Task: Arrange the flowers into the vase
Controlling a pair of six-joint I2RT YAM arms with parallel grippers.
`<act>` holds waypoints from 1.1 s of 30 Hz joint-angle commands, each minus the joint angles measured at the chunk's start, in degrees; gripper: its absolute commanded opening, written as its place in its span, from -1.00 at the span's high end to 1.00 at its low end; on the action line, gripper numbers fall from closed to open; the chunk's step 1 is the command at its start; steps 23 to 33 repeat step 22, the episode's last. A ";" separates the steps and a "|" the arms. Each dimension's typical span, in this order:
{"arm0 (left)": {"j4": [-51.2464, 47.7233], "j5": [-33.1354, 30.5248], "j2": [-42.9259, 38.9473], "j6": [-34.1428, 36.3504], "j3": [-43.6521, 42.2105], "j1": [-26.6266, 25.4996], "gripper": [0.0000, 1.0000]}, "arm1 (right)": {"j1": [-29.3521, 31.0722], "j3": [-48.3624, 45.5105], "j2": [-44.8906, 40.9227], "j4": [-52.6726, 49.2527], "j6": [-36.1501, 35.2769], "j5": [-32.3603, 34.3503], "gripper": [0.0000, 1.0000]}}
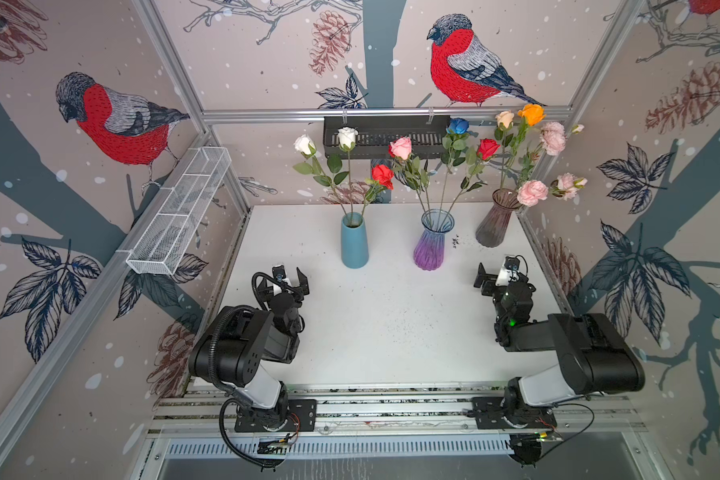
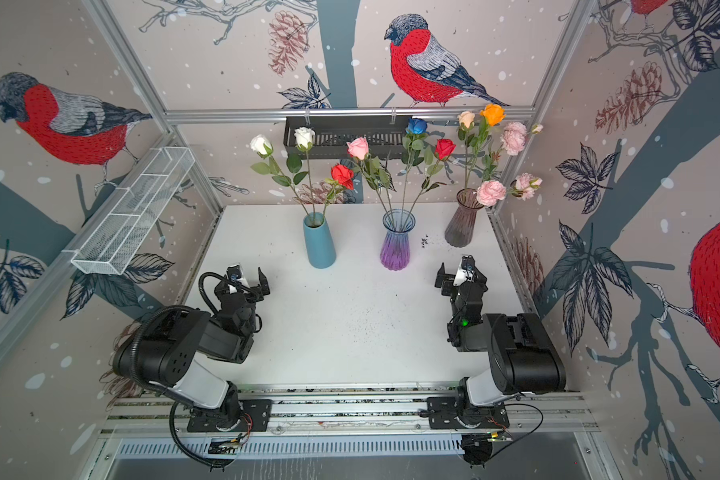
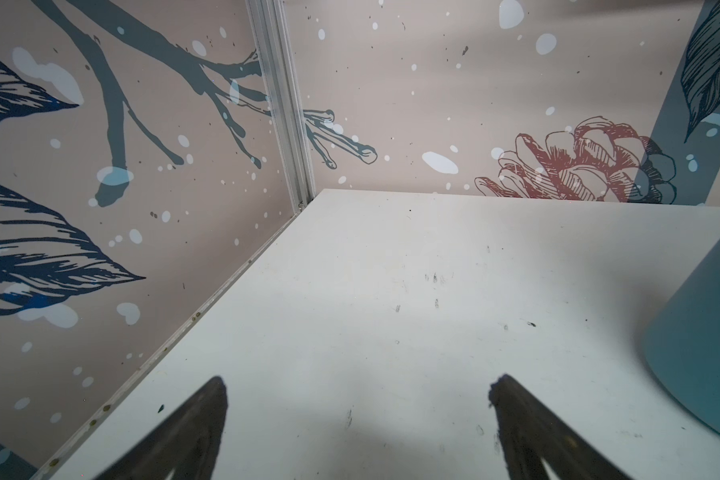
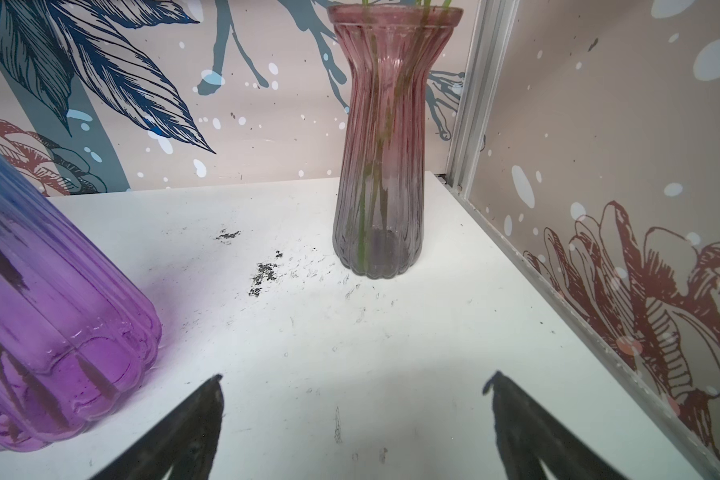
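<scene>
All the flowers stand in three vases at the back of the white table (image 1: pixel 383 324). The blue vase (image 1: pixel 354 245) holds two white roses (image 1: pixel 347 137) and a red rose (image 1: pixel 383 175). In the purple glass vase (image 1: pixel 431 247) stand a pink rose (image 1: pixel 400 147), a blue rose (image 1: pixel 458 126) and a red one. The smoky pink vase (image 4: pixel 377 166) holds cream and orange roses (image 1: pixel 531 113) and pink sprays (image 1: pixel 532 192). My left gripper (image 1: pixel 290 275) (image 3: pixel 358 386) is open and empty, near the blue vase (image 3: pixel 703 340). My right gripper (image 1: pixel 497 274) (image 4: pixel 356 384) is open and empty, in front of the smoky vase.
A black slotted basket (image 1: pixel 385 135) hangs on the back rail behind the flower heads. A white mesh basket (image 1: pixel 179 212) hangs on the left wall. Aluminium frame posts (image 3: pixel 285 108) and patterned walls close the table in on three sides.
</scene>
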 commanded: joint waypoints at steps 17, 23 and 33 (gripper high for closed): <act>2.95 -0.72 -0.26 0.33 0.26 0.04 -0.97 | -0.06 0.22 0.36 0.55 0.04 0.14 -0.98; 2.91 -0.69 -0.21 0.35 0.28 0.05 -0.97 | -0.86 -0.11 -0.18 0.44 0.44 -1.29 -0.98; 2.91 -0.69 -0.21 0.35 0.28 0.05 -0.97 | -0.86 -0.11 -0.18 0.44 0.44 -1.29 -0.98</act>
